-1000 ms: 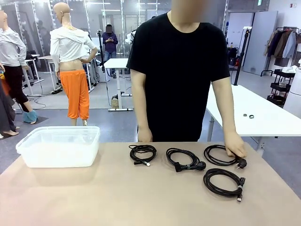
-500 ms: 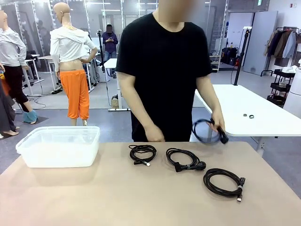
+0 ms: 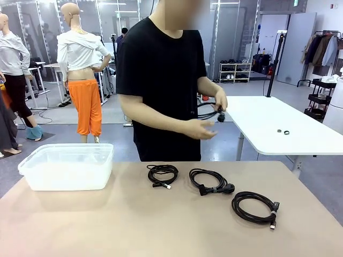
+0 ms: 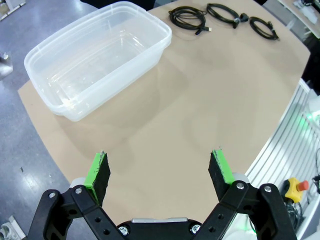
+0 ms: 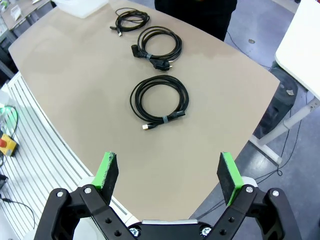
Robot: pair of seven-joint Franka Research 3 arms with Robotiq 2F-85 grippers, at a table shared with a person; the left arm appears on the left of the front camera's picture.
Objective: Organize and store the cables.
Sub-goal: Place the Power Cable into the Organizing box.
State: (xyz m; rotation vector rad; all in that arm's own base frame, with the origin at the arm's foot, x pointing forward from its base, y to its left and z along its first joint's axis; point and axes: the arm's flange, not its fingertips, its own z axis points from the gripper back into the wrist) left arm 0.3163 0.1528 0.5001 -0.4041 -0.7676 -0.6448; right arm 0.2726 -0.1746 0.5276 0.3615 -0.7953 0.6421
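Holding off: person's hands (image 3: 201, 128) have one black coiled cable (image 3: 218, 115) raised past the bench (image 3: 107, 225). Three more black coils (image 3: 214, 187) lie right of the clear plastic tub (image 3: 67, 166). Left tool (image 4: 160, 167) and right tool (image 5: 170, 172) are spread wide, empty. I'd pinch the nearest coil (image 5: 161, 120) across its bundled strands, not the plug.

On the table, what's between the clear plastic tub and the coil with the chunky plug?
A smaller coiled cable lies there, apart from both, as the front view shows.
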